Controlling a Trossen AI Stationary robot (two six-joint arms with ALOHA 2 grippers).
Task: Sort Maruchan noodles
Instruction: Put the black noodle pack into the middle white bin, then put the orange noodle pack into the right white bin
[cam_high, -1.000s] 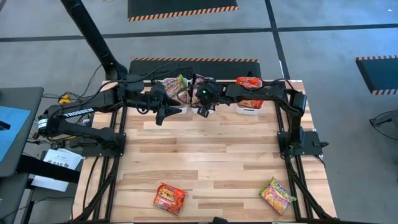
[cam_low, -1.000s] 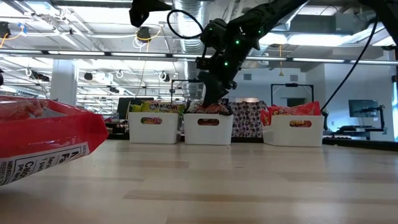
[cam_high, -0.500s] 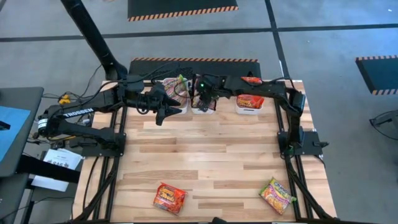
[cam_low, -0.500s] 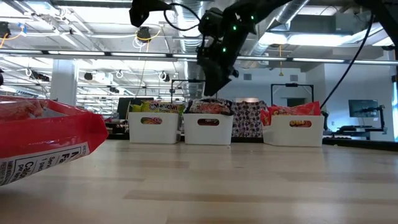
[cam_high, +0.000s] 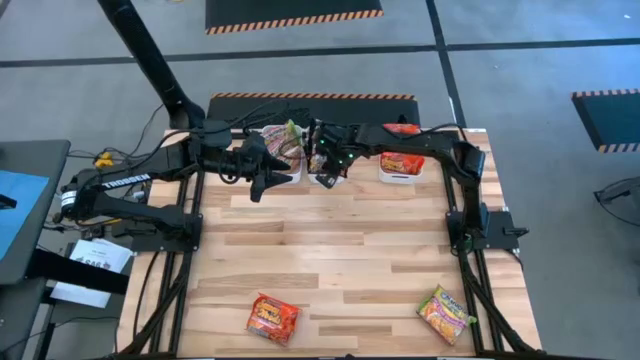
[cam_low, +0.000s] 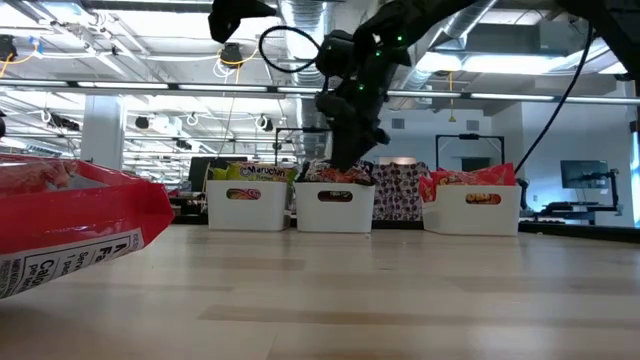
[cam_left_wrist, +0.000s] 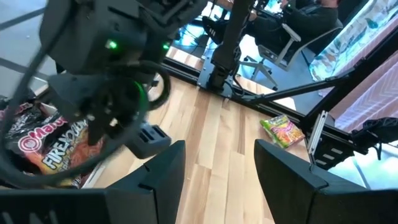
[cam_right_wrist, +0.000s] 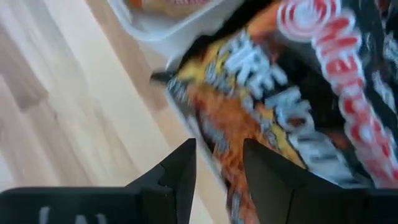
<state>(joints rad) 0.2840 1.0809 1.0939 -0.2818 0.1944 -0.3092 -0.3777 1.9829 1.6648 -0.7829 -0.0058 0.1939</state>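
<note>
A dark brown-black noodle packet (cam_right_wrist: 323, 93) is lying in the middle tray (cam_low: 335, 207) of three white trays standing in a row along the far edge of the desk (cam_high: 350, 250). The left tray (cam_low: 247, 205) is holding green-yellow packets (cam_high: 283, 140), and the right tray (cam_low: 471, 210) is holding red packets (cam_high: 402, 160). Two more packets are lying well apart on the near part of the desk: a red packet (cam_high: 273, 317) toward the left and a green-yellow packet (cam_high: 446, 313) toward the right.

The right tool (cam_high: 330, 165) is hovering just above the middle tray, its fingers (cam_right_wrist: 180, 174) standing partly apart with nothing between them; the dark packet is showing just beyond the fingertips, though that view is blurred, so whether they are touching it is hard to say. The left tool (cam_high: 268, 180) is waiting just beside the left tray, its fingers (cam_left_wrist: 283, 174) partly open and holding nothing.
</note>
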